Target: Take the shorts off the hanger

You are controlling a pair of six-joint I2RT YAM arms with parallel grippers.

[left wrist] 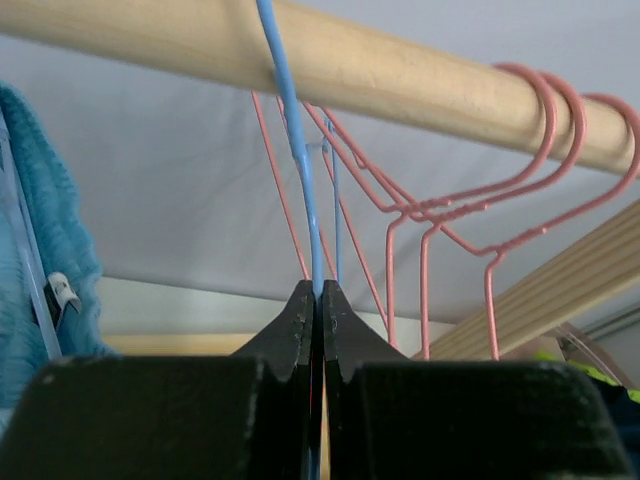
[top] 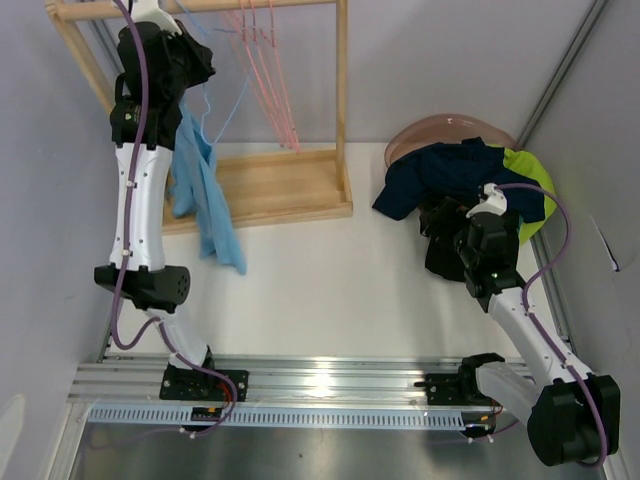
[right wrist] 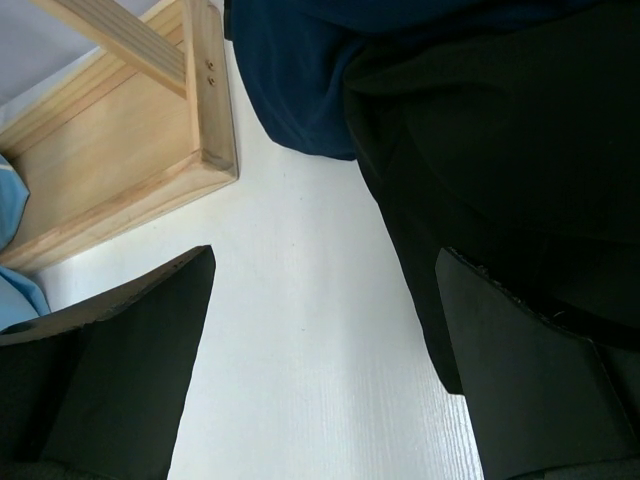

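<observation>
White tbl (top: 330, 290), grey walls (top: 450, 60); rack (top: 290, 185) L, shorts pile (top: 450, 175) R

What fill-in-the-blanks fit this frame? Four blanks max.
1. The left gripper has its jaws shut on the ___ hanger.
2. The right gripper, jaws ___, hovers by the black shorts.
3. The empty hangers on the wooden rod are ___.
4. The light blue shorts hang beside the ___ arm.

Missing words: blue; open; pink; left.
</observation>
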